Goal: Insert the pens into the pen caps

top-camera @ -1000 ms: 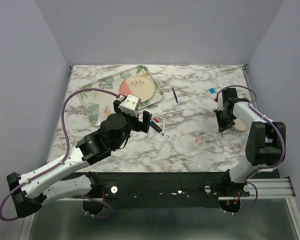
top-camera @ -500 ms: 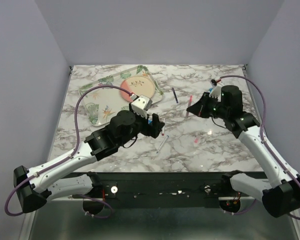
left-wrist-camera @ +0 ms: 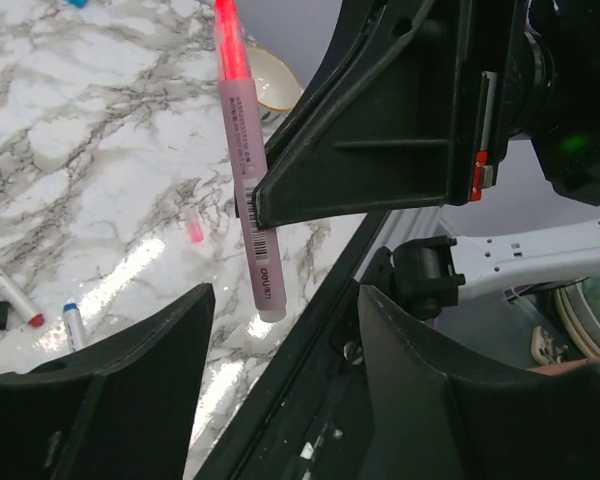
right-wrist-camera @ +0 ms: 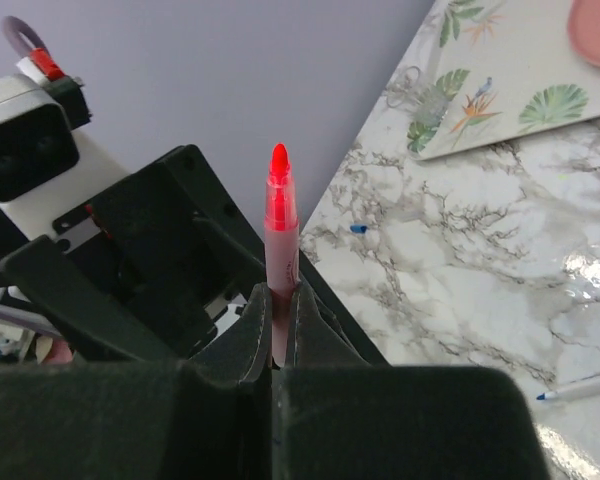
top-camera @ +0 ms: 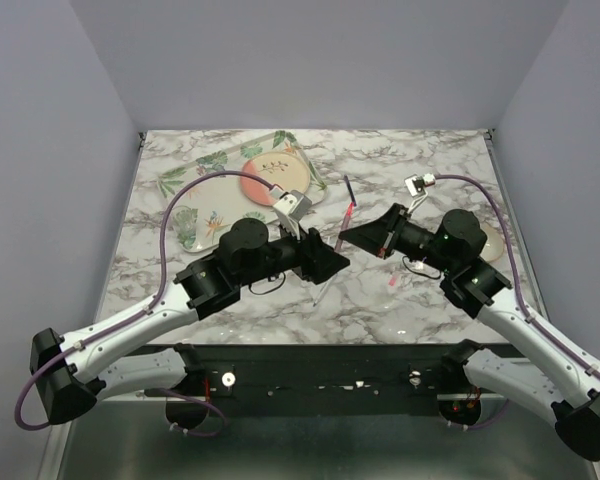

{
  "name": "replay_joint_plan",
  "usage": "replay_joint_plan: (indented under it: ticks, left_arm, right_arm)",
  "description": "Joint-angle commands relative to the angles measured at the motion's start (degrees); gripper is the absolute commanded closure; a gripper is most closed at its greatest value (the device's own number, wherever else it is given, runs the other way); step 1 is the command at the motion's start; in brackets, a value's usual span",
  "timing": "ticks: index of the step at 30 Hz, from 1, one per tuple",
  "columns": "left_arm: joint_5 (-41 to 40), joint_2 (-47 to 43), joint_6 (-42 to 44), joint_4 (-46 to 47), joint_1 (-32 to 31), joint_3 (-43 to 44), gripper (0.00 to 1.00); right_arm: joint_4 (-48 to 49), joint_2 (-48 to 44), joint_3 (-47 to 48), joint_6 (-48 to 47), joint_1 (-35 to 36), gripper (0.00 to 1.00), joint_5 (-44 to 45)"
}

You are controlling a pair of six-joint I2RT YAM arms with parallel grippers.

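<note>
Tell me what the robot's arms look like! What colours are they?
The left arm and right arm are white with chunky black joints. A purple cable loops along each. The left gripper and right gripper are black with wedge-shaped fingers.

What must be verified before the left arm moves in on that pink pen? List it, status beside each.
1. Right pincer shut on pink pen: ok.
2. Pen's red tip bare and clear of the grip: ok.
3. Left pincer open, facing the pen: ok.
4. Cap held in left pincer: not ok, none seen in it.
5. Red cap lying loose on the table: ok.
6. Pen lined up with the left pincer's gap: ok.
</note>
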Motion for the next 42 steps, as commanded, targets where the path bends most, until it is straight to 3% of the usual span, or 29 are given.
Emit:
replay_joint_plan:
  ticks: [1, 14, 16, 17, 20, 21, 22, 23, 24, 28, 30, 35, 36, 38, 42]
  left_arm:
    - [4.38, 1.2, -1.38, 2.87, 0.27, 1.01, 0.37]
    - [4.99, 3.04, -0.32, 2.7, 0.8, 2.94, 0.47]
    - [5.52, 3.13, -0.94, 3.67, 0.97, 2.77, 0.52]
    - [5.7, 3.48, -0.94, 3.84, 0.97, 2.77, 0.56]
    - [5.7, 4.45, -1.38, 3.15, 1.41, 3.29, 0.83]
    - [5.79, 4.71, -1.55, 2.71, 1.76, 3.38, 1.0]
    - [6.05, 4.88, -1.9, 2.53, 2.02, 3.47, 1.0]
    - [6.49, 5.06, -2.08, 2.44, 2.9, 3.3, 1.0]
    - [7.1, 5.06, -2.17, 2.87, 3.43, 3.03, 1.0]
    - [8.43, 4.71, -0.68, 2.27, 5.8, 2.15, 1.0]
    - [7.11, 3.92, 2.3, -0.96, 7.2, 2.68, 1.0]
    - [-3.31, 1.29, 10.74, -8.01, 8.79, 3.82, 1.0]
    - [-6.14, 0.76, 11.53, -9.41, 8.71, 3.65, 1.0]
    - [-10.1, -1.16, 12.51, -9.34, 8.27, 1.64, 1.0]
    - [-11.35, -5.74, 13.04, -3.38, 8.27, -4.69, 1.0]
  right_arm:
    - [5.47, -1.47, -1.04, 2.57, 0.83, 0.99, 1.64]
    - [5.38, -2.44, -3.67, 1.6, 1.71, 0.99, -1.26]
    - [5.91, -3.14, -4.28, 1.51, 1.79, 0.99, -1.09]
    - [5.91, -3.41, -4.72, 1.51, 1.79, 0.99, -0.91]
    - [5.56, -3.67, -5.16, 0.98, 1.79, 0.99, -1.35]
    - [5.65, -3.59, -5.17, 0.72, 1.79, 0.99, -1.79]
    - [5.56, -3.41, -5.08, 0.46, 1.79, 0.98, -2.31]
    - [5.3, -3.41, -4.82, 0.37, 1.79, 0.94, -2.67]
    - [4.08, -3.41, -4.29, 0.71, 1.79, 0.79, -2.5]
    - [-1.54, -4.37, -2.71, 2.56, 1.79, 0.45, 1.1]
    - [-9.59, -5.34, -1.48, 3.7, 1.79, 0.36, 6.01]
    - [-25.44, -7.01, 0.99, 6.42, 1.79, 0.32, 21.38]
    - [-31.9, -6.75, 1.07, 10.95, 1.79, 0.32, 30.2]
    - [-38.01, -5.79, 0.99, 15.99, 1.71, 0.32, 40.25]
    - [-48.46, -0.61, 2.39, 20.91, 1.36, 0.32, 48.12]
